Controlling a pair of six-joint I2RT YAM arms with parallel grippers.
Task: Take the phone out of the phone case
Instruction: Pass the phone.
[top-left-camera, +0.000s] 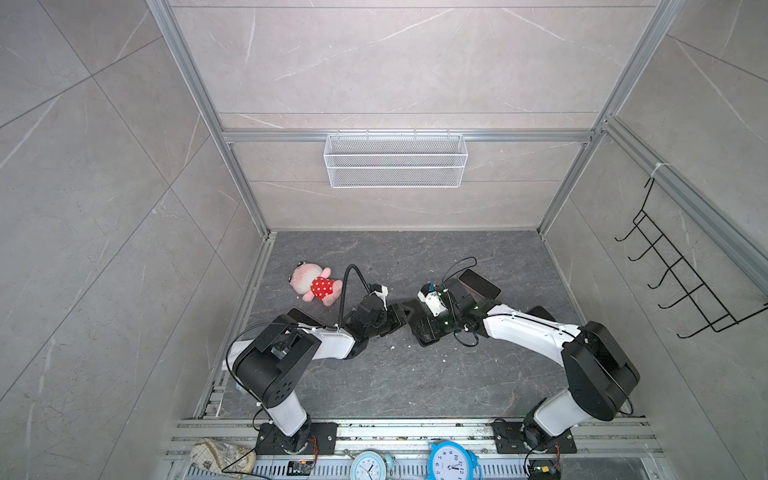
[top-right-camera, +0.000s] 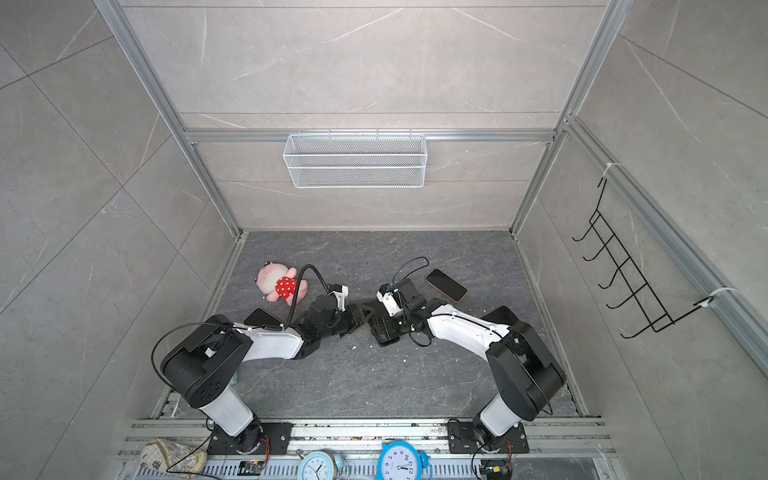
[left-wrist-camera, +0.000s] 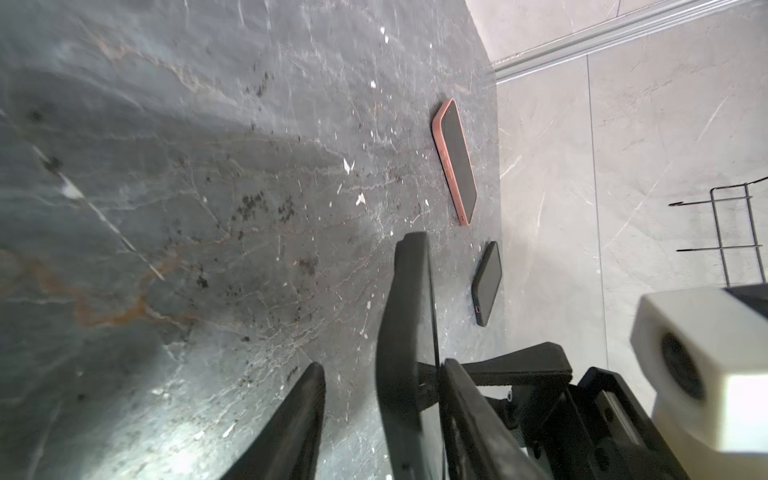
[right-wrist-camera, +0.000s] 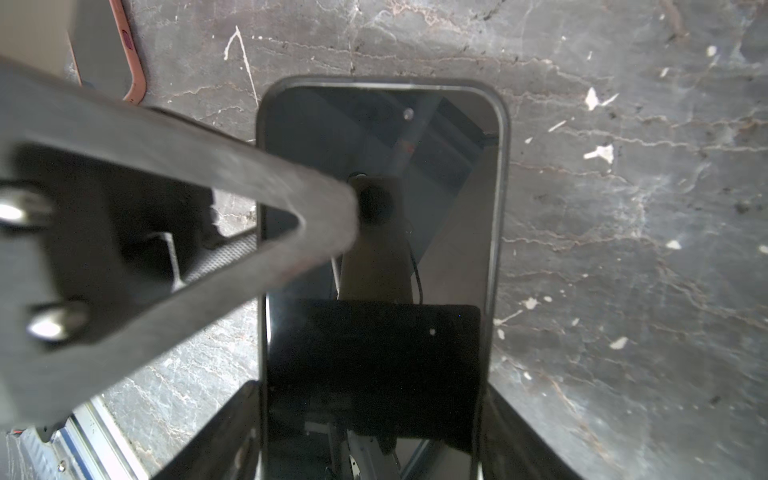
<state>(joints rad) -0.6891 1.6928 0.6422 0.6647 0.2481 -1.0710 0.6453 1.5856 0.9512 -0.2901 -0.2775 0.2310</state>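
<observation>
On the table (top-left-camera: 415, 382), a plush toy (top-left-camera: 316, 284) is lying left of centre and a cased phone (top-left-camera: 480, 284) right of centre; a second phone (right-wrist-camera: 436, 228) is being held between them, nearer the bottom. A wire basket (top-left-camera: 395, 160) is hanging above, on the back wall.

Both top views look steeply down from high above the arms' base rail (top-left-camera: 415, 432), facing the back wall (top-left-camera: 395, 62). From far off they take in the whole tabletop (top-left-camera: 395, 382) and overlap almost fully. The left wrist camera skims low over the tabletop, past the left fingers (left-wrist-camera: 291, 419), toward a side wall (left-wrist-camera: 623, 166). The right wrist camera looks down from very near, over the right fingers (right-wrist-camera: 523, 440), onto the black-cased phone (right-wrist-camera: 380, 249). All views share the pink-cased phone (top-right-camera: 445, 284).
</observation>
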